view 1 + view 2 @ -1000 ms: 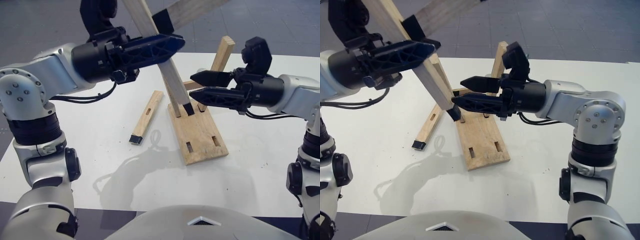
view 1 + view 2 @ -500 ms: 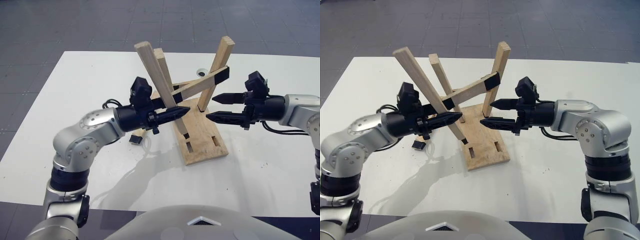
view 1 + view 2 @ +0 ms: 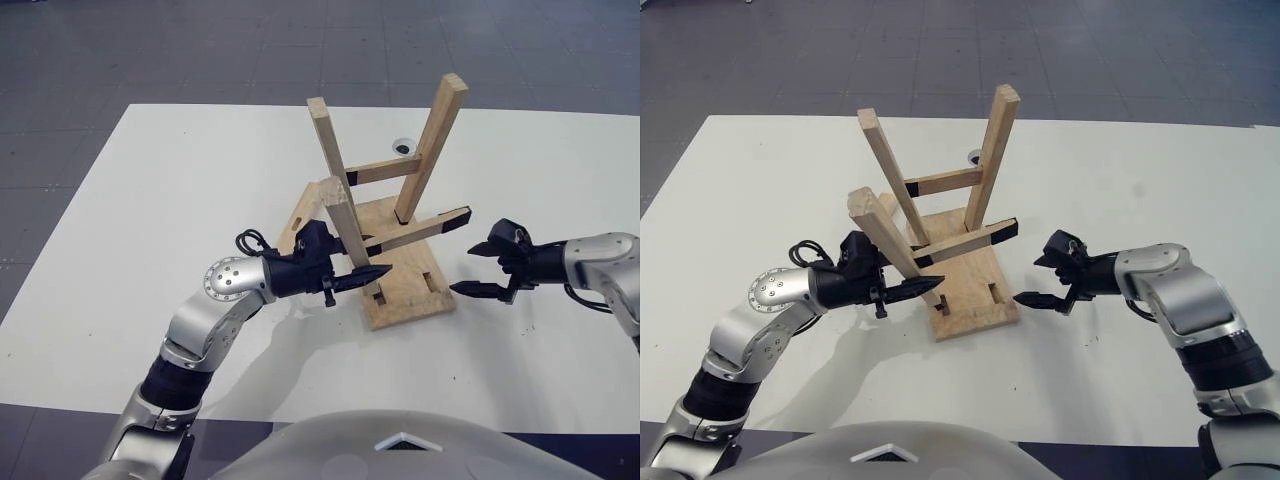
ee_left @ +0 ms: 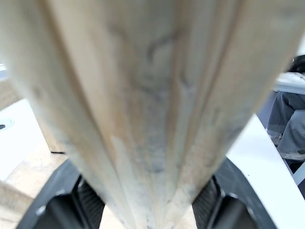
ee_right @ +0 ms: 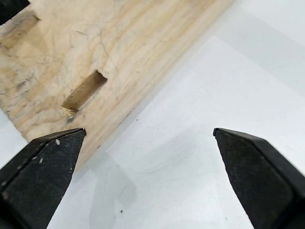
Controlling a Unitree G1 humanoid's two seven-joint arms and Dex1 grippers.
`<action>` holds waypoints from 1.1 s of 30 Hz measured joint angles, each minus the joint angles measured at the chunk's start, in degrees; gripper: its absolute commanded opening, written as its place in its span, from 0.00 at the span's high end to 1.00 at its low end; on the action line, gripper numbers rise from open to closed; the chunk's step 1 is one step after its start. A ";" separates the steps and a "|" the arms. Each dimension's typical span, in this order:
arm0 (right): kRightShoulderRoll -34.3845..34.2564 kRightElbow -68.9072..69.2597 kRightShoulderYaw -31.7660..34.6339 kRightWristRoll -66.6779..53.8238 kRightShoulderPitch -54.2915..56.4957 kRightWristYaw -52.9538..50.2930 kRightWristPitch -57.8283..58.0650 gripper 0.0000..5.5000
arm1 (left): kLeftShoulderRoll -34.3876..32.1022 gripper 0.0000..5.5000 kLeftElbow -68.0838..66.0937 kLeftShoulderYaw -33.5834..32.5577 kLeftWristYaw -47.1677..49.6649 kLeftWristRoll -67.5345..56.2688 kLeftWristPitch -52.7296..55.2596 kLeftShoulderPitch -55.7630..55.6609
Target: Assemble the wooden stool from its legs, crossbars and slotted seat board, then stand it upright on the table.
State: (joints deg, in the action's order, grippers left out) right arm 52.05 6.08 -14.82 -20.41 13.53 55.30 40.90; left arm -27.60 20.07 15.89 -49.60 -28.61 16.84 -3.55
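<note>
Checking head cam first: seat board (image 3: 405, 300) lies flat on the bench (image 3: 150, 200), slots up, so legs drop in from above. Far-left leg (image 3: 328, 145) and far-right leg (image 3: 435, 140) stand at the board's far end, tops splayed apart, tied by a crossbar (image 3: 385, 170). Left tool (image 3: 375, 272) pinches the held leg (image 3: 340, 215) low down, over the near part of the board. A grip that low looks chosen to steer the foot into a slot. Leg is tilted, top toward robot's left. Second crossbar (image 3: 420, 230) appears joined to it, other end free in the air. Right tool (image 3: 465, 270) sits just off the board's right edge, fingers spread, holding nothing; likely parked to steady the board or catch that free end. Another wooden piece (image 3: 300, 212) lies beside the board, partly behind the left arm.

Left wrist cam: held leg (image 4: 152, 95) runs between both pads (image 4: 88, 205), clamped from either side.

Right wrist cam: fingertips (image 5: 43, 162) wide apart, bare bench between them. Board (image 5: 95, 47) with an empty slot (image 5: 83, 90) is by one tip; can't tell if it touches.
</note>
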 measured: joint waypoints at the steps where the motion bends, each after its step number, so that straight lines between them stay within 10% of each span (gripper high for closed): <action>1: -0.68 -0.02 0.00 0.08 0.00 -0.31 -0.05 0.10 | 0.00 0.63 -0.46 -0.01 -0.65 0.19 -0.96 0.21; 33: -2.37 -1.74 0.25 3.08 -0.03 0.40 -2.93 0.10 | 3.81 0.63 -2.51 0.13 0.06 1.74 -2.88 3.31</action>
State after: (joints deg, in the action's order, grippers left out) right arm 49.68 4.34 -14.57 -17.32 13.50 55.70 37.97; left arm -23.80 17.57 16.02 -49.54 -26.87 13.96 -0.24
